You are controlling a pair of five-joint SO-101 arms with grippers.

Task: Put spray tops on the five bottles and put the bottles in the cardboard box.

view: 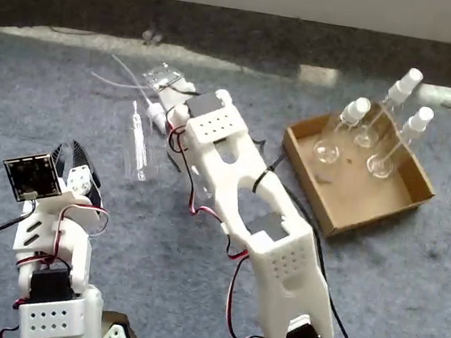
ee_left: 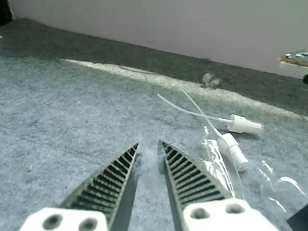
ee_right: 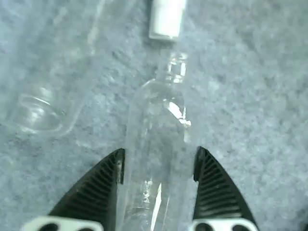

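Grasp step, I judge: the right tool (ee_right: 159, 154) sits closed, jaws astride an uncapped bottle (ee_right: 159, 115) lying on the surface (ee_right: 269, 72), spray top (ee_right: 166, 19) just beyond its tips. Left tool (ee_left: 148, 147): barely parted, empty.

Seemingly two bottles (view: 136, 149) lie left of box (view: 377, 212).

1. No text, label, brand, number or sign can be read in any of the views.
2. The cardboard box (view: 383, 213), at about 2 o'clock in the high view, shows plain brown walls.
3. The clear bottle (ee_right: 156, 144) lying on the grey tabletop (ee_right: 250, 86) has bare, see-through sides.
4. Any marks on the dark circuit board (view: 33, 176), at about 8 o'clock in the high view, are too small to read.
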